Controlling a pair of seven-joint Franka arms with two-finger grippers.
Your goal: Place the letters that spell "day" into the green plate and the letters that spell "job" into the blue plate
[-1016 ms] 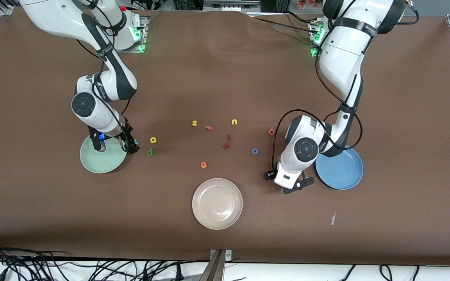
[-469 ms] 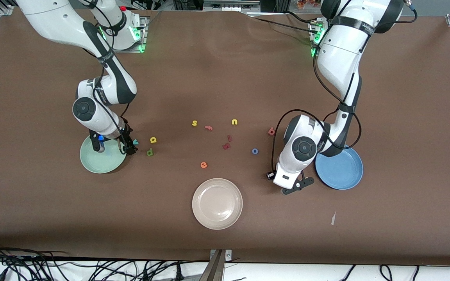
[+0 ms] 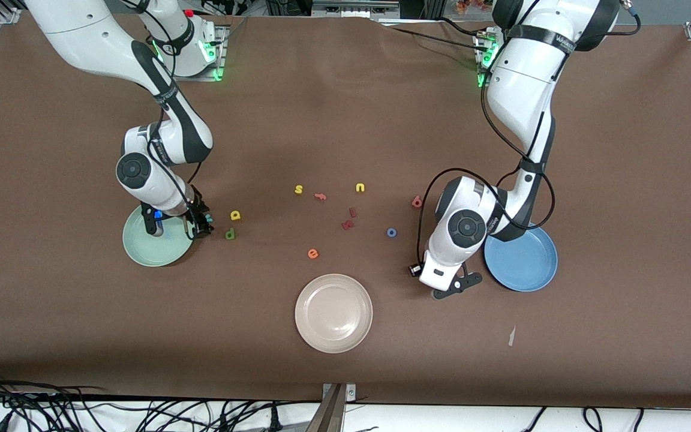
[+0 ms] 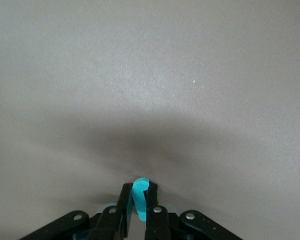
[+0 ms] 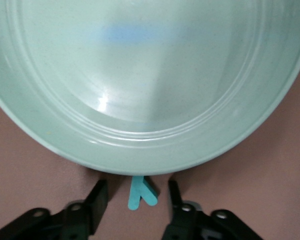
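0 of 6 plated.
Your left gripper [image 4: 139,191] pinches the j [image 4: 139,201] near blue plate [image 3: 522,264]; right gripper [image 5: 135,192] straddles y [image 5: 139,193], unclamped, beside green plate [image 5: 140,100].

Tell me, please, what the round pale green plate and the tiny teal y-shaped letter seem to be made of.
Pale green plate: likely glazed ceramic or melamine, glossy highlights, moulded rings. Teal y letter: probably matte foam or plastic; flat, no shine.

Left gripper [image 4: 139,205] clamped, right gripper [image 5: 135,200] apart.
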